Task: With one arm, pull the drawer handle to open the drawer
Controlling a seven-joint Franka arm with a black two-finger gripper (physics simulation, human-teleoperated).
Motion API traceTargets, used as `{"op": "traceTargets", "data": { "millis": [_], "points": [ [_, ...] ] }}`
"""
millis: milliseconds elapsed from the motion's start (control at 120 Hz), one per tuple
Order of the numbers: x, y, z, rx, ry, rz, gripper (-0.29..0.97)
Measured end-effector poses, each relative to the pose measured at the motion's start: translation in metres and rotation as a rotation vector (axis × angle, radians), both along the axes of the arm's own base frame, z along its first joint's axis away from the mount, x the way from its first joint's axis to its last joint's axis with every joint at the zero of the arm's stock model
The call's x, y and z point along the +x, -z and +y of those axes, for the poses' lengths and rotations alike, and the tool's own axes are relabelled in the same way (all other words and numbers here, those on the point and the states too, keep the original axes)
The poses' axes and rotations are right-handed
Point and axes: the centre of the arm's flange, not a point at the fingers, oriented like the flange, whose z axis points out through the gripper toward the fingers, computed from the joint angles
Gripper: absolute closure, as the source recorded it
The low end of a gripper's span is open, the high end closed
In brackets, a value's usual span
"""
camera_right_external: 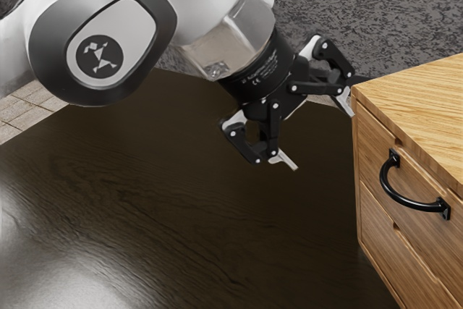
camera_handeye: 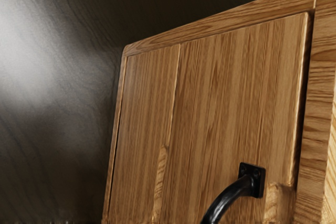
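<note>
Ext.: gripper [camera_right_external: 318, 135] agape nr handle [camera_right_external: 414, 187]

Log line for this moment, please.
phase: pre-grasp | black curved drawer handle: untouched | black two-finger gripper: open, empty | light wooden drawer: appears shut

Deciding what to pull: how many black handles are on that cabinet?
1. The black handle is on the upper drawer front. The lower drawer front shows none, but is partly out of frame; one may be hidden.
</note>
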Motion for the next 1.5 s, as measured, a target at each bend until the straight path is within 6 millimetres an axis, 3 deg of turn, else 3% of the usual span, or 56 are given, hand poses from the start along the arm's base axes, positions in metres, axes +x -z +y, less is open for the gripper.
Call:
{"op": "traceTargets", "data": {
  "millis": [183,433,1158,1500],
  "points": [
    [0.009,0.015,-0.015,-0.007,0.013,-0.009,0.09],
    [-0.003,0.036,-0.05,0.0,0.07,-0.002,0.12],
    [0.022,0.076,-0.054,0.004,0.058,0.036,0.24],
    [0.02,0.077,-0.055,0.006,0.06,0.038,0.31]
  ]
}}
